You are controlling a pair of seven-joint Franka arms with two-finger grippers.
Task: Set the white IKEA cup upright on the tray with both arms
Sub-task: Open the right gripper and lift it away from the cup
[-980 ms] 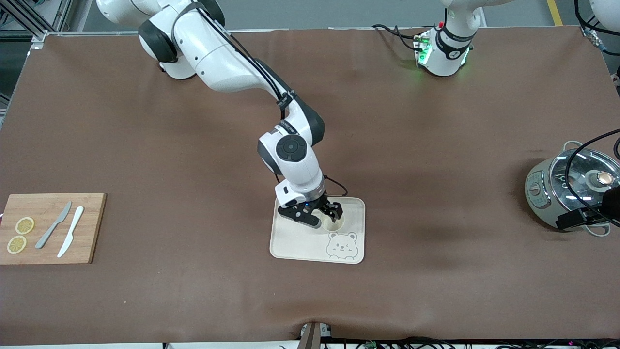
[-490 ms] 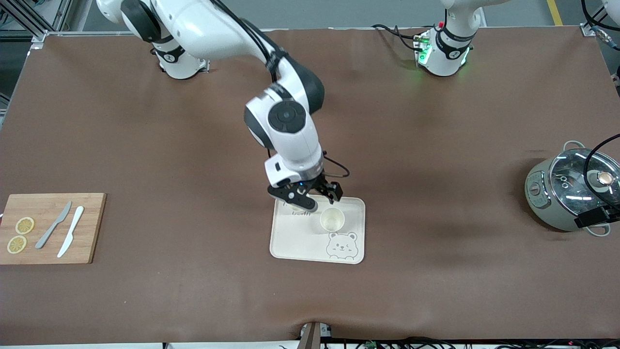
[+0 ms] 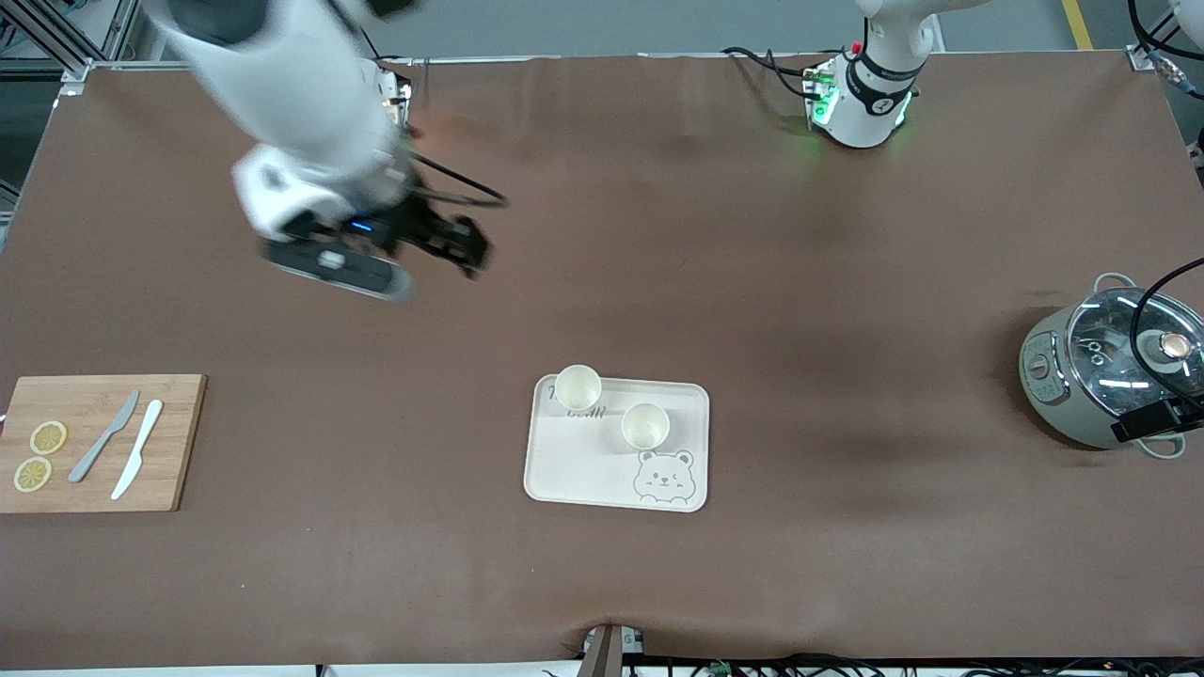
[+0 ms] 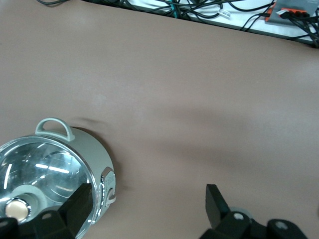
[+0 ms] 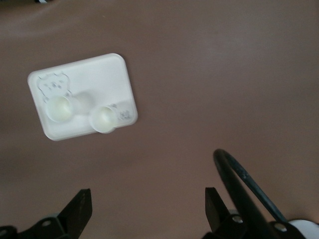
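The cream tray (image 3: 574, 470) with its bear drawing lies mid-table. Two white cups stand upright on it, mouths up. One cup (image 3: 645, 425) is beside the bear, the other (image 3: 578, 386) is at the tray corner toward the right arm's base. The right wrist view shows the tray (image 5: 99, 74) and both cups (image 5: 60, 108) (image 5: 103, 118) from high up. My right gripper (image 3: 451, 243) (image 5: 147, 199) is open and empty in the air over bare table, well away from the tray. My left gripper (image 4: 148, 199) is open and empty beside the pot.
A grey pot with a glass lid (image 3: 1110, 367) (image 4: 45, 174) sits at the left arm's end of the table. A wooden cutting board (image 3: 179, 442) with two lemon slices and two knives lies at the right arm's end. Cables run along the table edge (image 4: 199, 10).
My right gripper, which stood round the cup beside the bear, has risen and swung away toward its base. That cup stays upright on the tray. The left arm has hardly moved.
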